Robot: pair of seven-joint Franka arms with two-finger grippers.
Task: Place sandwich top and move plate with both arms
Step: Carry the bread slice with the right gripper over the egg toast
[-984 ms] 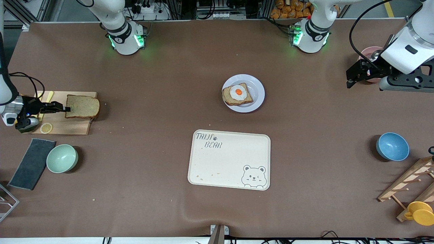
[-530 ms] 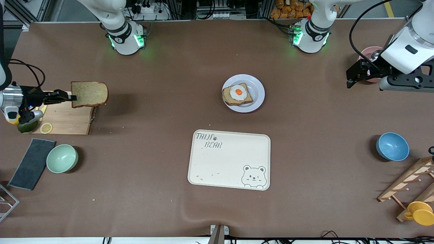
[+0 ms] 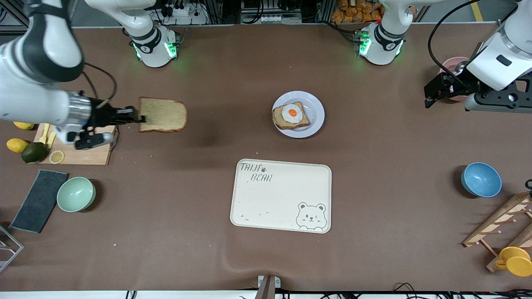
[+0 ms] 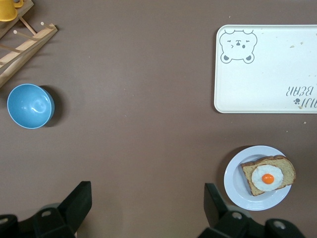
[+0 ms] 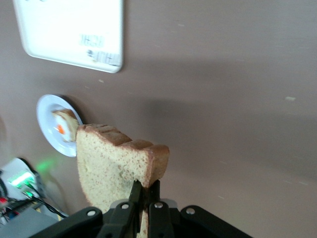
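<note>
While the left hand hangs open, the right hand pinches the sandwich top, light-brown, dark-crusted.

Right pincer clamped aloft; left pincer waits, jaws spread.

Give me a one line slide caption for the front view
Right gripper carries the sandwich top over bare table toward the plate with egg-topped bread; left gripper waits.
</note>
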